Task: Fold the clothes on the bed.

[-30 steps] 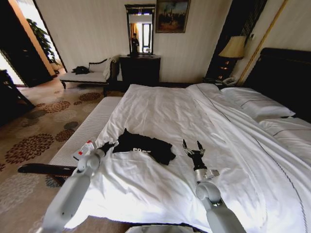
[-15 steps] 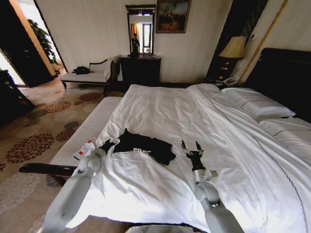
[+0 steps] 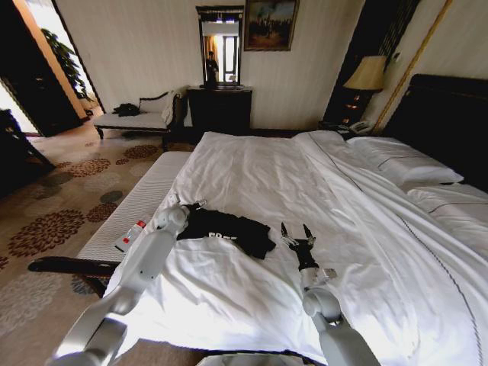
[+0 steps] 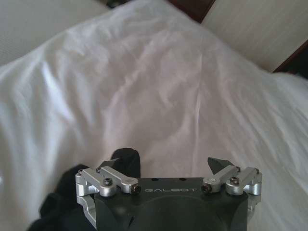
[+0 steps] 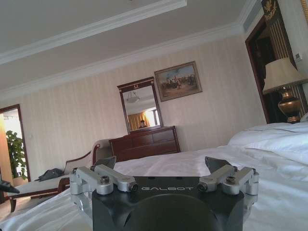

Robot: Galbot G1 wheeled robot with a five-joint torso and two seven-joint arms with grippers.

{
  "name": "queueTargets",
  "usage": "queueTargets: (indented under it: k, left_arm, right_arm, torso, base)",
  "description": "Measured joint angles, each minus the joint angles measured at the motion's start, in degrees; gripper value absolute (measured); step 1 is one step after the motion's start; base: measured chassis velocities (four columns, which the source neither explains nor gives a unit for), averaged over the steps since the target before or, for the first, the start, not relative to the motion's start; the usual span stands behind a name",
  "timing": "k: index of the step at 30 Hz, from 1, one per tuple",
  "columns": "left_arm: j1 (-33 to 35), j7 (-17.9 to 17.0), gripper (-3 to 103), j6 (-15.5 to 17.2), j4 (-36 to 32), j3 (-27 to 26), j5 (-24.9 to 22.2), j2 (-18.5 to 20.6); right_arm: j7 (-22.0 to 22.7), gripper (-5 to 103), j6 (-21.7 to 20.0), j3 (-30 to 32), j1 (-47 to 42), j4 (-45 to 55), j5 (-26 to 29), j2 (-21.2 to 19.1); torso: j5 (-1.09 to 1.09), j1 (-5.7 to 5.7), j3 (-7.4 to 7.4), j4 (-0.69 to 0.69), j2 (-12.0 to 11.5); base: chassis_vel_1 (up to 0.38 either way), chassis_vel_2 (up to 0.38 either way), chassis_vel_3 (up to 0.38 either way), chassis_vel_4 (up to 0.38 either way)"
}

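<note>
Lying crumpled on bed (image 3: 252,171), clothes (image 3: 225,229) beneath left end effector (image 3: 194,205).

The bed (image 3: 320,191) is carrying a white duvet (image 3: 252,175) that is spreading across nearly its whole top, creased and rumpled toward the foot edge. White pillows (image 3: 404,164) are lying along the head end, against the dark headboard (image 3: 450,122). A black T-shirt (image 3: 229,229) with white lettering is lying bunched directly on the duvet, near the corner where the foot edge meets the side edge facing the patterned floor. The right gripper (image 3: 296,233) is resting low on the duvet, just beside the T-shirt.
</note>
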Motion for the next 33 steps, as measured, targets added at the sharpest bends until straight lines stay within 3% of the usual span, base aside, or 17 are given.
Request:
queueTargets:
  k: [4, 10, 20, 22, 25, 27, 28, 33]
  left_arm:
    - [-3.18, -6.0, 100, 2.54, 1.67, -0.42, -4.64, -0.92]
    - [-4.52, -10.7, 100, 5.19, 3.25, -0.78, -8.49, -0.68]
    - [-4.73, -11.17, 101, 5.4, 5.63, -2.83, -9.76, -1.63]
    - [-4.78, -11.08, 97, 5.28, 5.85, -2.99, -9.94, -1.78]
    - [-4.79, -10.66, 82, 4.99, 6.47, -3.45, -10.38, -2.34]
    - [-4.78, -10.59, 82, 4.94, 6.53, -3.53, -10.38, -2.42]
    - [-4.74, -10.4, 71, 4.87, 6.56, -3.7, -10.45, -2.52]
    - [-4.51, -9.87, 60, 4.7, 6.19, -4.0, -10.85, -2.5]
  right_arm:
    - [0.07, 100, -0.02, -0.07, 0.38, -0.08, 0.09, 0.02]
    - [0.09, 100, -0.04, -0.3, 0.57, -0.32, 0.1, 0.11]
    - [0.11, 100, -0.08, -0.48, 0.56, -0.37, -0.1, 0.28]
    - [0.12, 100, -0.08, -0.52, 0.53, -0.37, -0.13, 0.33]
    - [0.15, 100, -0.1, -0.54, 0.24, -0.23, -0.31, 0.45]
    - [0.15, 100, -0.1, -0.51, 0.17, -0.16, -0.32, 0.45]
    - [0.15, 100, -0.11, -0.36, -0.01, -0.01, -0.35, 0.42]
    - [0.16, 100, -0.11, 0.21, -0.44, 0.4, -0.37, 0.22]
  torso:
    - [0.0, 0.01, 0.0, 0.01, 0.0]
    - [-0.01, 0.0, 0.0, 0.02, 0.0]
    - [-0.01, 0.0, 0.0, 0.02, 0.0]
    - [-0.01, 0.0, 0.0, 0.02, 0.0]
    - [-0.01, 0.0, 0.0, 0.01, 0.0]
    - [-0.01, 0.0, 0.0, 0.01, 0.0]
    - [-0.01, 0.0, 0.0, 0.01, 0.0]
    - [-0.02, 0.0, 0.0, 0.01, 0.0]
  base:
    - [0.0, 0.0, 0.0, 0.0]
    - [0.0, 0.0, 0.0, 0.0]
    - [0.0, 0.0, 0.0, 0.0]
    - [0.0, 0.0, 0.0, 0.0]
    - [0.0, 0.0, 0.0, 0.0]
    - [0.0, 0.0, 0.0, 0.0]
    - [0.0, 0.0, 0.0, 0.0]
    - [0.0, 0.0, 0.0, 0.0]
